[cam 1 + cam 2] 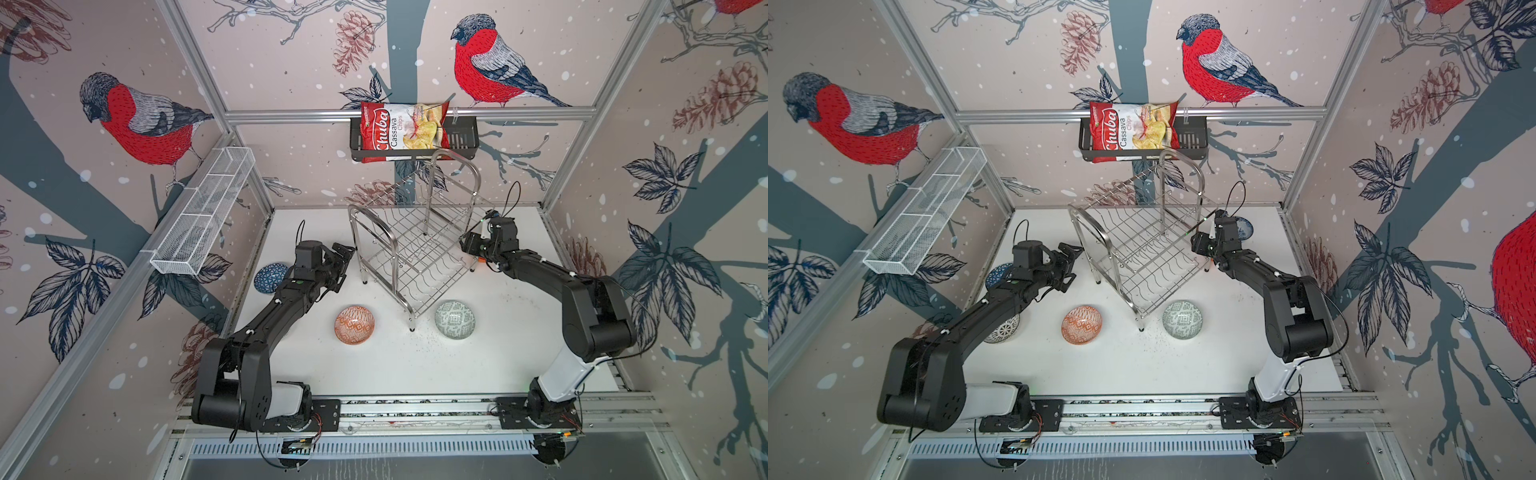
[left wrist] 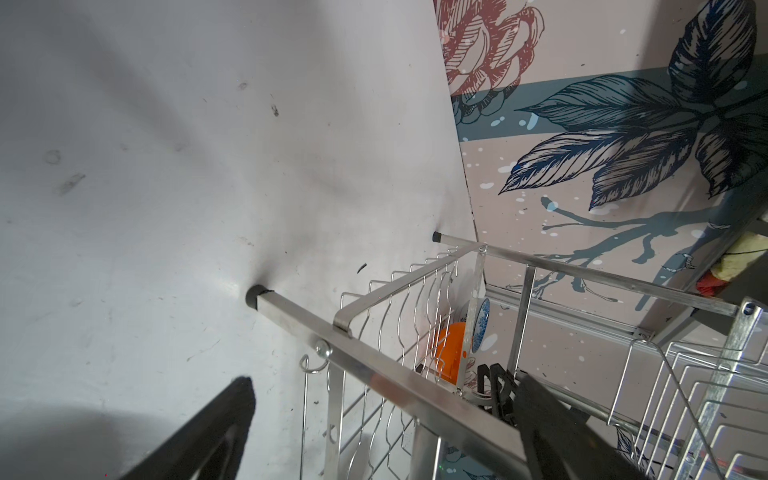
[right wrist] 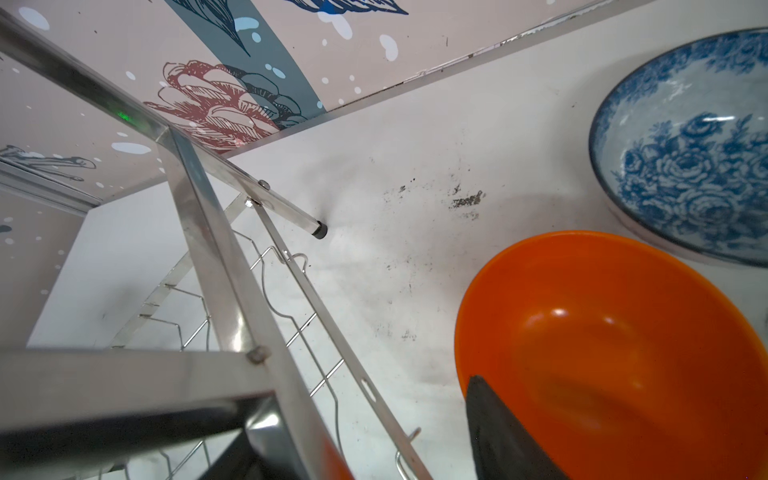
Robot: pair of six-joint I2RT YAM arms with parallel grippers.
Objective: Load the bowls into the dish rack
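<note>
Right wrist view: your right pincer (image 1: 477,255) has its fingers on either side of the dish rack's frame, higher than the plain orange bowl (image 3: 602,353).
Whether it grips, you cannot tell; the bowl sits on the table (image 3: 415,145) beside the dish rack (image 1: 415,249). Left pincer (image 1: 345,266): released.

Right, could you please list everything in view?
Two-tier steel wire dish rack: one, silver, centre.
Dark blue geometric bowl: one, blue, far left.
Orange-white patterned bowl: one, orange, before rack, left.
Grey-green patterned bowl: one, grey, before rack, right.
Black-patterned white bowl: one, white, under left arm.
Plain orange bowl: one, orange, rack's right.
White-blue floral bowl: one, blue, beside it.
White mesh basket: one, white, left wall.
Black basket: one, black, back wall.
Chips bag: one, red, inside it.
Left end effector: one, black, by rack.
Right end effector: one, black, at rack's right side.
</note>
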